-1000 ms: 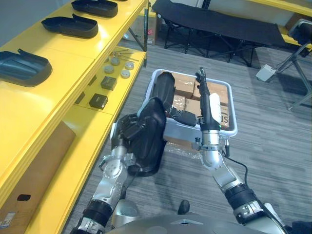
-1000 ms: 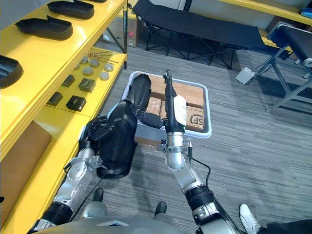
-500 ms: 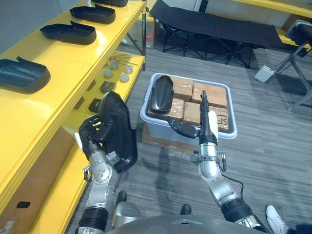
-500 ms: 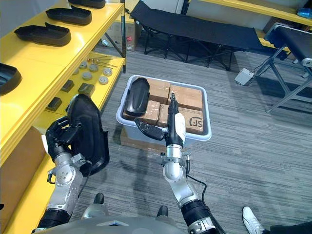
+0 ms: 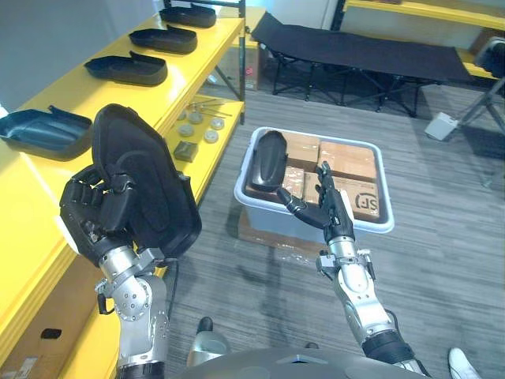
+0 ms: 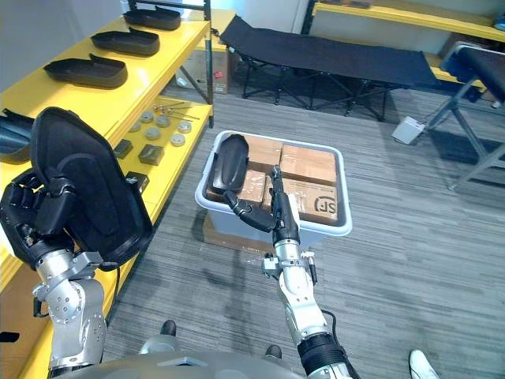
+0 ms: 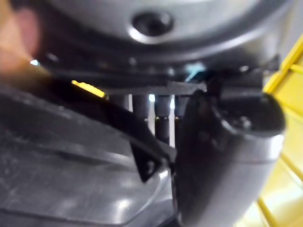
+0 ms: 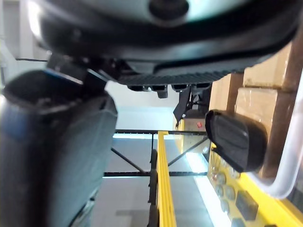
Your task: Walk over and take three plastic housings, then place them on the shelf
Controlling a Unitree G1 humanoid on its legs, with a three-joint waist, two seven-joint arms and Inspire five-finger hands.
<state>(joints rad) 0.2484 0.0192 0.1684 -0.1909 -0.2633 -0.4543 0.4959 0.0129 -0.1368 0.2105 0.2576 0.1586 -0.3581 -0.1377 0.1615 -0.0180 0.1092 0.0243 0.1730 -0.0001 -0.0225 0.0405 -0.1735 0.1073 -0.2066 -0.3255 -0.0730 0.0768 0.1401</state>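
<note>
- My left robot hand grasps a housing; I should tip it flat over bare shelf on the near side of the housings already there.
- My right robot hand hangs released, idle.

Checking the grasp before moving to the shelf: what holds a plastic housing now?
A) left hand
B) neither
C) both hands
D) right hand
A: the left hand curls its fingers round a black housing raised beside the yellow shelf; the right hand is open and empty by the bin.
</note>
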